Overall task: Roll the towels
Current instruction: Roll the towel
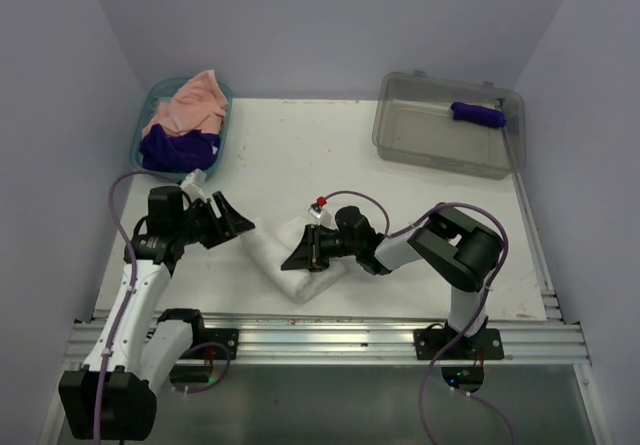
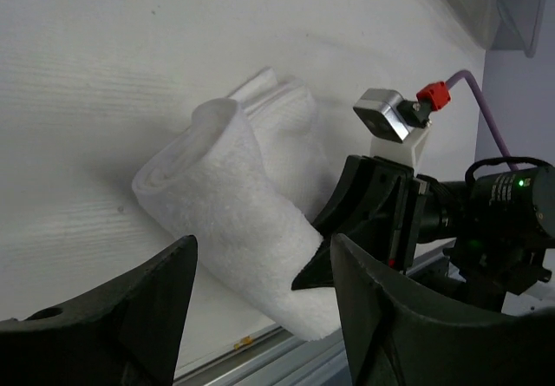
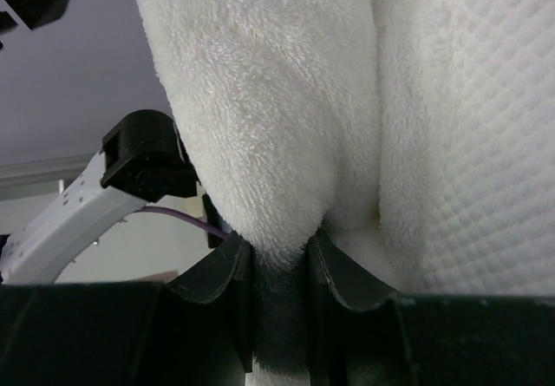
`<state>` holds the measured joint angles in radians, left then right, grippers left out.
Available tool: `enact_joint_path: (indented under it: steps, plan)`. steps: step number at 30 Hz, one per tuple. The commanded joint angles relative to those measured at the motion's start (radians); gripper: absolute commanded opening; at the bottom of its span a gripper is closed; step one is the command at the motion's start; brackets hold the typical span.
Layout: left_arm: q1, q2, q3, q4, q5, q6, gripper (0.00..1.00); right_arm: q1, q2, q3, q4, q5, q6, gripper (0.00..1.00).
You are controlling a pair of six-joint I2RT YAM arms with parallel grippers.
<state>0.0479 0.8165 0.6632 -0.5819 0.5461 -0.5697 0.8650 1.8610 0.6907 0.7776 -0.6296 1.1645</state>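
Note:
A white towel (image 1: 272, 255), partly rolled, lies near the front middle of the table. My right gripper (image 1: 298, 252) is shut on a fold of it; the right wrist view shows the fingers (image 3: 230, 269) pinching the cloth (image 3: 260, 100). My left gripper (image 1: 232, 222) is open and empty just left of the towel's roll end (image 2: 234, 221), with its fingers (image 2: 156, 308) apart from the cloth. A peach-pink towel (image 1: 190, 100) and a dark purple towel (image 1: 178, 147) lie in the teal basket. A rolled dark purple towel (image 1: 477, 114) lies in the clear grey bin.
The teal basket (image 1: 142, 135) stands at the back left and the clear grey bin (image 1: 440, 150) at the back right. The table's metal rail (image 1: 330, 330) runs along the near edge, close to the towel. Purple cables loop by both arms.

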Motion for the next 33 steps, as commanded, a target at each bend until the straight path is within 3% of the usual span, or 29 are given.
enact_joint_path:
  steps: [1,3,9,14,22,25,28,31,33]
  plan:
    - [-0.118,0.047,-0.042,0.146,0.005,-0.088,0.66,-0.011,0.035,-0.029,0.166,-0.079,0.109,0.0]
    - [-0.186,0.081,-0.06,0.209,-0.012,-0.123,0.66,-0.015,0.041,-0.031,0.169,-0.081,0.11,0.0]
    - [-0.25,0.179,-0.057,0.361,-0.014,-0.177,0.65,-0.026,0.024,-0.039,0.108,-0.059,0.078,0.0]
    - [-0.287,0.343,-0.022,0.418,-0.018,-0.177,0.64,-0.046,0.04,-0.072,0.167,-0.047,0.115,0.0]
    - [-0.307,0.55,-0.019,0.511,-0.02,-0.176,0.62,-0.044,-0.014,-0.017,-0.108,-0.012,-0.024,0.01]
    - [-0.31,0.618,-0.013,0.495,-0.041,-0.165,0.62,-0.041,-0.126,0.036,-0.401,0.102,-0.167,0.23]
    - [-0.31,0.658,-0.023,0.51,-0.012,-0.16,0.62,-0.031,-0.236,0.146,-0.827,0.282,-0.331,0.47]
    - [-0.319,0.668,-0.024,0.518,0.009,-0.16,0.62,-0.003,-0.33,0.216,-1.016,0.463,-0.414,0.64]
    - [-0.327,0.664,-0.02,0.508,0.006,-0.16,0.62,0.017,-0.373,0.269,-1.148,0.592,-0.448,0.67]
